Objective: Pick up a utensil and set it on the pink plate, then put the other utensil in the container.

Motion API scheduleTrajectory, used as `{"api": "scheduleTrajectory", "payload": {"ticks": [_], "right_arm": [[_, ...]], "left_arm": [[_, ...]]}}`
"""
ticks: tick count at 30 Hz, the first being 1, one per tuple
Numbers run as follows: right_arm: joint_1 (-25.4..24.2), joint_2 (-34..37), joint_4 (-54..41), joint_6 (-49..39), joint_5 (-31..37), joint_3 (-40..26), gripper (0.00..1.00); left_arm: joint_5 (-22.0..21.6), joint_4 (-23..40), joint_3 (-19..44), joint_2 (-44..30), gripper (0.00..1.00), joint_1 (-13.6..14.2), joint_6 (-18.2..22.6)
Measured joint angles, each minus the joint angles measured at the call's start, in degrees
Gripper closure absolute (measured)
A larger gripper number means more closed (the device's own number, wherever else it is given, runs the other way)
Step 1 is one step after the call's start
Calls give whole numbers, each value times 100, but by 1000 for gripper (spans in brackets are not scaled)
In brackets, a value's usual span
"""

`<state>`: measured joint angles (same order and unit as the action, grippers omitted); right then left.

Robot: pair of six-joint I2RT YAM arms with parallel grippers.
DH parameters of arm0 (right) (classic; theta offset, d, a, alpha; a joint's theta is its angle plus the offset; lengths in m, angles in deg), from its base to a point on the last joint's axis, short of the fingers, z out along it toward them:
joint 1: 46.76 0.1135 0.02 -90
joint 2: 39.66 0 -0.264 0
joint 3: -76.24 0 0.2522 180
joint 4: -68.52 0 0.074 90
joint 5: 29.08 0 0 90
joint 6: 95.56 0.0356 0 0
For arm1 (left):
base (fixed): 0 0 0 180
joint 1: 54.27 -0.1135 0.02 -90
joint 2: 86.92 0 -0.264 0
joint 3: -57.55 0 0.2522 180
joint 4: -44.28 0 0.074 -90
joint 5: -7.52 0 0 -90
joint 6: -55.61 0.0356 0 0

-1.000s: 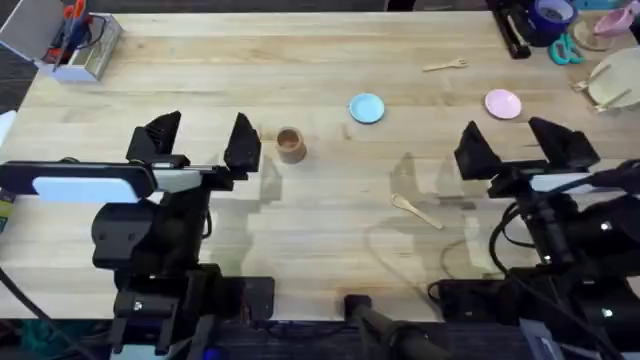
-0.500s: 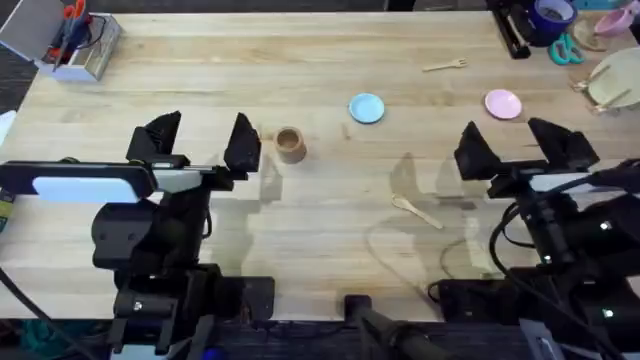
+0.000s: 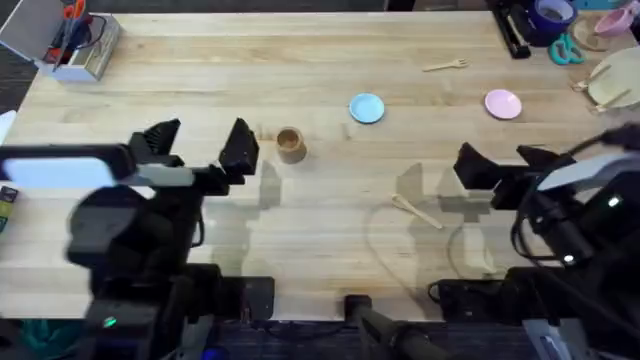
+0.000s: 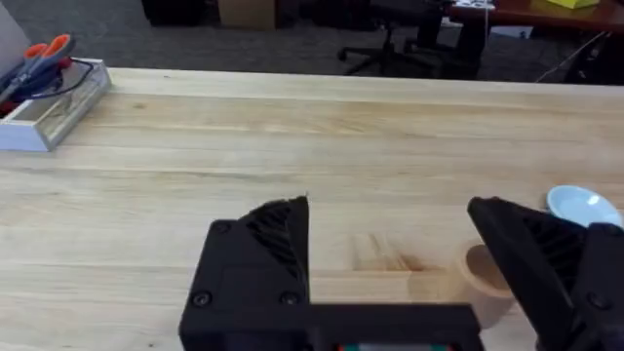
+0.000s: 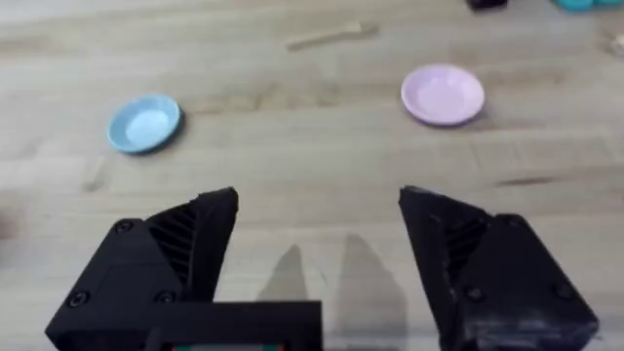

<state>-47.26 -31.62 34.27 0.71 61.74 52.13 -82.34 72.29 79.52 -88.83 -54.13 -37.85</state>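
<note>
Pale wooden table (image 3: 320,200) spans the overhead view, with both arms rising from the lower edge. Left gripper (image 3: 197,148), at centre left, hangs above the board with its two black fingers spread wide and nothing between them; in the left wrist view the same gripper (image 4: 390,255) shows bare wood in the gap between its fingers. Right gripper (image 3: 505,160), at centre right, is likewise spread wide and empty; in the right wrist view this gripper (image 5: 317,239) shows bare table between its fingers.

Wooden fork (image 3: 445,66) lies flat near the upper edge, right of centre, well apart from both grippers; it also appears in the right wrist view (image 5: 331,35). Pink plate (image 3: 503,103) sits at the upper right, below and to the right of the fork, with nothing on it (image 5: 443,95). Wooden spoon (image 3: 417,211) lies flat at centre right, handle angled toward the lower right, near the right gripper but not touching it. Brown wooden cup (image 3: 290,144) stands upright left of centre, just beside the left gripper's right-hand finger; the left wrist view shows it partly hidden behind that finger (image 4: 480,278).

Light-blue plate (image 3: 366,108) rests between cup and pink plate. White box of tools (image 3: 80,40) occupies the upper left corner.
</note>
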Motion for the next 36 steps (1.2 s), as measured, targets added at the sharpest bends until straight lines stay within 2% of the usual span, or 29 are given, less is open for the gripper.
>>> {"api": "scheduleTrajectory", "payload": {"ticks": [5,9,13,19,25,30,36], "right_arm": [[-89,1098,-386,-7,2,-1197,6],[-93,2158,-641,-120,2,-2337,6],[-93,3327,-1280,-283,0,-3550,6],[-93,5002,-2592,-379,-43,-5340,6],[-93,6326,-3986,-403,-64,-7024,6],[-93,7041,-4697,-420,-68,-7847,6],[-93,7262,-4758,-416,-74,-7972,6]], "left_arm": [[0,333,963,-719,8,0,-22],[0,357,1769,-1654,8,0,-26],[9,496,2666,-2718,8,0,-44],[247,1466,4243,-4436,8,0,-45],[600,2481,5631,-5883,8,0,-46],[718,2910,6293,-6575,8,0,-46],[778,2934,6410,-6715,9,0,-46]]}}
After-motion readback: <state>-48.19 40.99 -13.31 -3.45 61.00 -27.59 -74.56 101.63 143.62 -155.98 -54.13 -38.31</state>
